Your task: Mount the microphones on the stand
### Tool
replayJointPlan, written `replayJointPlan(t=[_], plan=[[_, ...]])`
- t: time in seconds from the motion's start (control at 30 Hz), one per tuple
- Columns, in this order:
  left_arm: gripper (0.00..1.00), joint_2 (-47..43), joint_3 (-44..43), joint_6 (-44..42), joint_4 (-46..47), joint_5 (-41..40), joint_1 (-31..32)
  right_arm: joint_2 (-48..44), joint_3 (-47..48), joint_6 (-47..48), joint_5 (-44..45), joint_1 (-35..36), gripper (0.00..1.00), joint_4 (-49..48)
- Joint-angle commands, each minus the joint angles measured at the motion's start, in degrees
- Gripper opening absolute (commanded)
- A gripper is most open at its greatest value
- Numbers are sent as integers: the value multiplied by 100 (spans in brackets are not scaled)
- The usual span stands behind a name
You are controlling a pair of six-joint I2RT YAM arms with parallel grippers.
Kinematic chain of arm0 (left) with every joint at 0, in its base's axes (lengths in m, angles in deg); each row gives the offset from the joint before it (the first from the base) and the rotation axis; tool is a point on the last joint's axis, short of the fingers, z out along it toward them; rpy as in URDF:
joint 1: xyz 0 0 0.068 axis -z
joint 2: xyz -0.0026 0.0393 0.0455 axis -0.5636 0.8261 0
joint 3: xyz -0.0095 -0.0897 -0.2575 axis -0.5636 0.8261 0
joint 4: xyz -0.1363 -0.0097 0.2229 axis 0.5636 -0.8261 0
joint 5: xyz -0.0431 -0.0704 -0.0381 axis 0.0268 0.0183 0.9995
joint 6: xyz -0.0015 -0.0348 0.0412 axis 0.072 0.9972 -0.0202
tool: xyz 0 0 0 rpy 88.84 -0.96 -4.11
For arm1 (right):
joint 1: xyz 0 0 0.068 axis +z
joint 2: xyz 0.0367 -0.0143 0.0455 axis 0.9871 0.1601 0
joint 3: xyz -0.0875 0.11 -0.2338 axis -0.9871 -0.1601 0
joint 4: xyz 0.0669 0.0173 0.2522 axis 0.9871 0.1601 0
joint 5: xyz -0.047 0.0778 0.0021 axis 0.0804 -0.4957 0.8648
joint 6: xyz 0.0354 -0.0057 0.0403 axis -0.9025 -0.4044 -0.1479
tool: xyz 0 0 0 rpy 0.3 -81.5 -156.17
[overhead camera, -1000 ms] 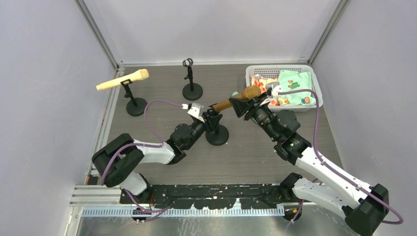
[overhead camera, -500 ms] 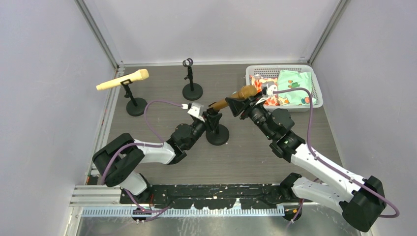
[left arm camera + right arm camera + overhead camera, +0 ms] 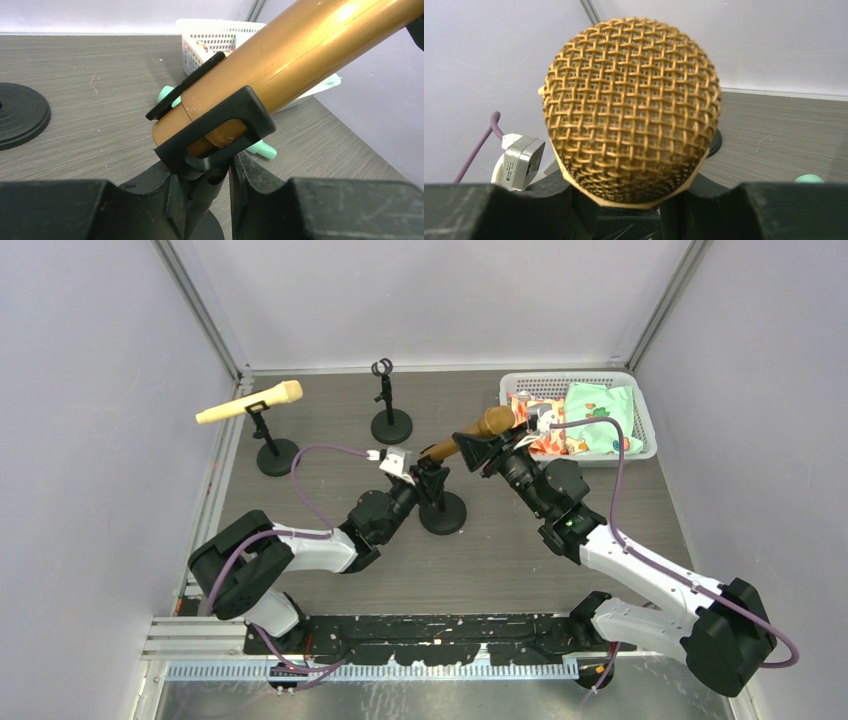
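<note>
The grey table [image 3: 480,560] holds a left stand [image 3: 277,457], back stand [image 3: 391,426], middle stand [image 3: 443,515], basket [image 3: 570,377], and a green microphone [image 3: 263,149] lying flat.

Odds and ends around a dark table: a white basket in the far right corner

The table [image 3: 500,560] is dark grey with a wood grain. A white basket [image 3: 560,378] with lattice walls sits in its far right corner, close to the far edge. A mint-green piece [image 3: 600,420] with small coloured prints fills the right part of the basket. An orange-and-white patterned piece [image 3: 560,445] lies at its left and is partly hidden; what either one is cannot be told. Pale walls [image 3: 430,300] close in three sides, with a metal post [image 3: 200,310] rising at each far corner. A black plate [image 3: 430,632] runs along the near edge, with a ribbed silver rail [image 3: 370,670] just in front of it.
</note>
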Motion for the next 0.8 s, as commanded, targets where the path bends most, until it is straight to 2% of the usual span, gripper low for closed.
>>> replayJointPlan(t=[0.0, 0.37, 0.77], plan=[[0, 182, -179, -95, -591, 906, 442, 811, -442, 284, -662, 154, 1, 2183], [0, 201, -138, -51, -580, 735, 444, 538, -610, 378, -622, 200, 1, 2669], [0, 178, -203, -23, -597, 753, 452, 760, -722, 383, -682, 246, 1, 2749]])
